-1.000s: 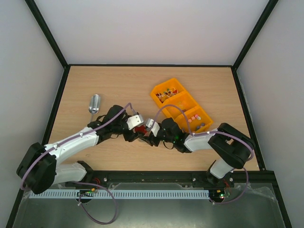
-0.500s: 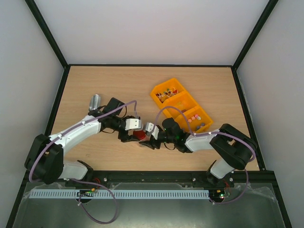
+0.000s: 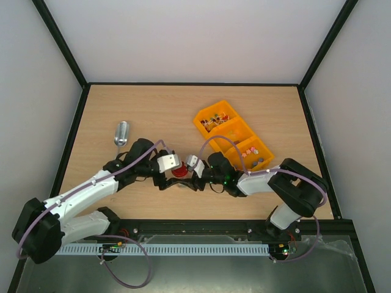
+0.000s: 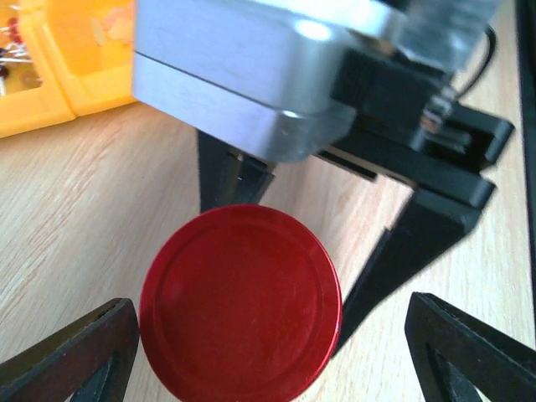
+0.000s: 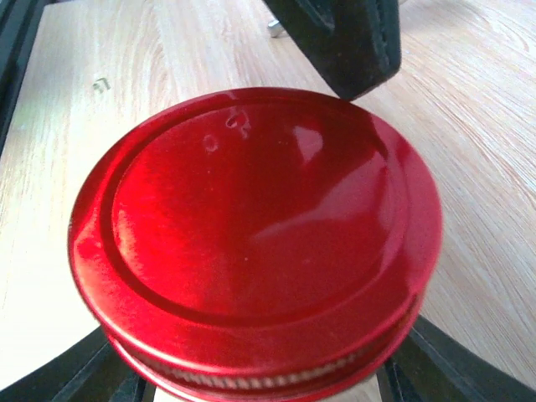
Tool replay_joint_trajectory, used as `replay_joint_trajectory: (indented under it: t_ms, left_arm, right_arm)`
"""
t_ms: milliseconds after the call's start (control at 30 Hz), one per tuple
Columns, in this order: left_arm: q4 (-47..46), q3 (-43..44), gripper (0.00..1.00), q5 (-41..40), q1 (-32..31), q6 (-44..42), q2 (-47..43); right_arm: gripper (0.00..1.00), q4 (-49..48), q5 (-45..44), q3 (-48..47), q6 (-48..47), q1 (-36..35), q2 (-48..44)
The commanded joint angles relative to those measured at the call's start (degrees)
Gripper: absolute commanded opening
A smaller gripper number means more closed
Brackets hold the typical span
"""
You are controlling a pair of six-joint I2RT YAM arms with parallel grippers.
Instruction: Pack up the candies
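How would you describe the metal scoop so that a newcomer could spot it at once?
On the wooden table, look far left of the orange tray. The scoop lies there, the only silvery tool on it.

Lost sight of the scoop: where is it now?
In the overhead view the scoop lies on the left half of the table, just beyond the left arm and well left of the orange tray.

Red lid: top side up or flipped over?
Top side up: the red lid shows its smooth outer face to both wrist cameras, with its skirt hanging below.
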State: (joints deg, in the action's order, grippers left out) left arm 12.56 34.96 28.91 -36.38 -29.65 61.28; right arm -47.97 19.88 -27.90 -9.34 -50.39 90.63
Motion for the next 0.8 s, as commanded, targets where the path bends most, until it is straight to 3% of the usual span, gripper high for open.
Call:
replay_joint_trajectory:
  t_ms: [0,533,767]
  left_arm:
    - [-8.26,-0.49,0.89,-6.85,-0.97,15.22,1.38]
    - [-12.12,0.46,0.81,-6.64,-2.43,19.3,6.75]
    - [-10.93,0.67,0.59,-5.63,-2.38,16.79,6.21]
  right_arm:
    - [0.47,-0.93,-4.3,0.1,3.03,0.08,1.19]
    - [0.47,-1.46,-4.55,0.54,3.33,0.1,1.44]
    - [0.47,-1.22,-3.55,0.99,3.21,0.08,1.17]
